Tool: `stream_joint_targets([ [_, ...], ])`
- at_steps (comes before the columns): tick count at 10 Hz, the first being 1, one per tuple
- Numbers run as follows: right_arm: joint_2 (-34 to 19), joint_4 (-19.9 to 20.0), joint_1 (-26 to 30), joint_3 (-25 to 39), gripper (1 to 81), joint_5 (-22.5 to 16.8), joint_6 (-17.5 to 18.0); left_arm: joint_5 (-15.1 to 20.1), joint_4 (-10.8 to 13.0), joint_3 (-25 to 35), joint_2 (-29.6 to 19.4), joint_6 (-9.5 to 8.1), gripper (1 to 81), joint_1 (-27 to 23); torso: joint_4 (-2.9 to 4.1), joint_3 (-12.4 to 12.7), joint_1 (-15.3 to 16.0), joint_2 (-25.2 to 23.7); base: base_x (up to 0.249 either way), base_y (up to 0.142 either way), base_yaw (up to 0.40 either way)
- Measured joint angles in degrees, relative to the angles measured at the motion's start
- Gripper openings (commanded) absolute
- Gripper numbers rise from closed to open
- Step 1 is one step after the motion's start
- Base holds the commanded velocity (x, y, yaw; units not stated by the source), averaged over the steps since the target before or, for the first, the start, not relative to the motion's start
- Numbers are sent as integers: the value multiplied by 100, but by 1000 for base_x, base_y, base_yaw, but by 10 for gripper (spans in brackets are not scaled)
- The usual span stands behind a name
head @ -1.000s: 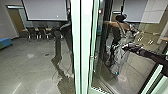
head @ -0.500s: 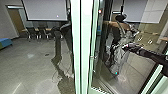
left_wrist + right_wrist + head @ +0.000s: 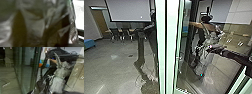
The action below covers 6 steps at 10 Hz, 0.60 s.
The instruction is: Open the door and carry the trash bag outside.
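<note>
Possibly, too tight a turn would tear the trash bag [image 3: 35,27] on the pale frame [image 3: 170,45]; left hand and right hand [image 3: 212,48] apart or together, cannot tell.

A grey, smooth floor [image 3: 111,67] is shown in the head view, marked by pale patches of glare and one small dark spot [image 3: 130,55]. At its far side, dark chairs [image 3: 122,34] are set in a row beside a table with a light brown top [image 3: 108,31]. Near the wall, a low block [image 3: 89,43] coloured blue and green is placed on the floor. In the right wrist view, a pale chair [image 3: 8,62] is seen standing upright.
</note>
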Motion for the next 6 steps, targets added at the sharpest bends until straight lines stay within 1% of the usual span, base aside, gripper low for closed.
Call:
stream_joint_targets([
  [1, 0, 0, -2, 0, 811, -41, -2, -4, 0, -2, -11, 2, 10, -12, 0, 0, 0, 0, 74, 0, 0],
  [2, -15, -1, 0, -26, 811, -49, -5, -1, 0, -2, -11, 0, 10, -12, 0, -2, 2, 2, 0, 0, 0],
  [4, -33, -107, 39, -107, 811, 74, -68, -4, 0, -2, -11, 0, 10, -33, 0, -4, 13, 11, 0, 0, 0],
  [6, -202, -130, 151, -108, 811, 130, -71, 0, 0, -2, -11, 0, 10, -9, 0, -6, 15, 13, 0, 0, 0],
])
